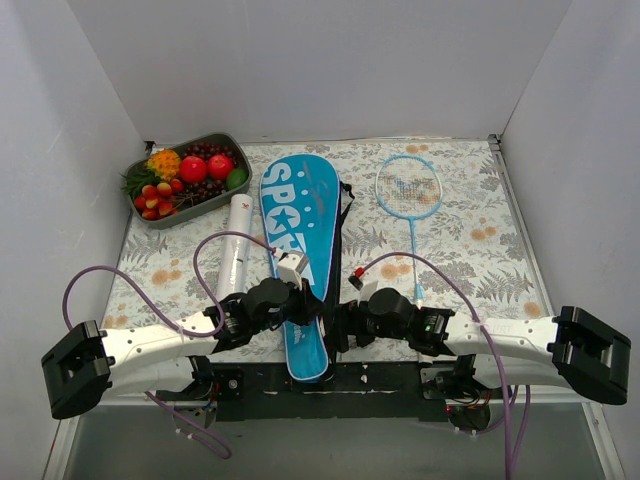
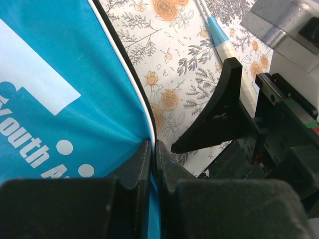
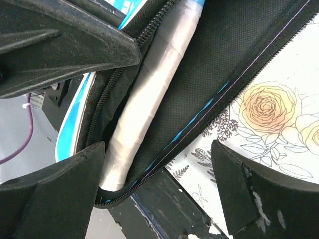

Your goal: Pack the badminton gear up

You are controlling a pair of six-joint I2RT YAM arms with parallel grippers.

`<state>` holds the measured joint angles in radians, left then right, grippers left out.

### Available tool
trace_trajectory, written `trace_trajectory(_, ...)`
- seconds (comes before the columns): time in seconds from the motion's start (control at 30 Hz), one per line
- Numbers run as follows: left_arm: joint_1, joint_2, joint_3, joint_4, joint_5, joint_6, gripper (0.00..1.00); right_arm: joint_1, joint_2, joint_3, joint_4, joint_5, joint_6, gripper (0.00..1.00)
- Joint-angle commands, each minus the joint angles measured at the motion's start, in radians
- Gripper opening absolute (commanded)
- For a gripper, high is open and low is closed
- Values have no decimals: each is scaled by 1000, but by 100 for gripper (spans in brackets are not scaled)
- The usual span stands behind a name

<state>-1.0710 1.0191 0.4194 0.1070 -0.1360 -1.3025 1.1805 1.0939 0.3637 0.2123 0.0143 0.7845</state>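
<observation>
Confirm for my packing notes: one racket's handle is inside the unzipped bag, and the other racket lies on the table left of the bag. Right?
Wrong side: the other racket lies on the table right of the bag, as the top external view shows. The handle is indeed inside the unzipped bag.

Bright, even light falls from above in the overhead view, with soft, short shadows under the arms (image 1: 150, 345), and the white walls (image 1: 320, 60) shade to grey in the corners. The blue bag (image 1: 300, 230) looks vivid. In the wrist views the left gripper (image 2: 153, 149) and right gripper (image 3: 158, 149) are dark, close and soft-edged, while the flowered cloth (image 3: 269, 114) is bright and fairly sharp
</observation>
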Motion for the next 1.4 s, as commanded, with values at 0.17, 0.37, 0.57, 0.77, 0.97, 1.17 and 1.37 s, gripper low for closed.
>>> trace_trajectory(0.17, -9, -14, 24, 62, 30, 16, 0, 11, 43, 24, 116, -66, 10, 94)
trace_trajectory(0.37, -9, -34, 19, 60, 36, 19, 0, 14, 20, 57, -13, 51, -16, 89)
trace_trajectory(0.57, -9, -51, 18, 51, 41, 22, 0, 14, -101, 90, -211, 189, -50, 90)
trace_trajectory(0.77, -9, -47, 7, 60, 41, 17, 0, 11, -213, 153, -445, 343, -73, 91)
trace_trajectory(0.97, -9, -45, 7, 74, 53, 17, 0, -76, -170, 240, -616, 487, -129, 86)
trace_trajectory(1.17, -9, -70, 12, 74, 65, 29, 0, -393, -117, 254, -582, 408, -260, 81)
trace_trajectory(1.37, -9, -100, -5, 65, 67, 26, 0, -643, -17, 261, -502, 323, -329, 81)
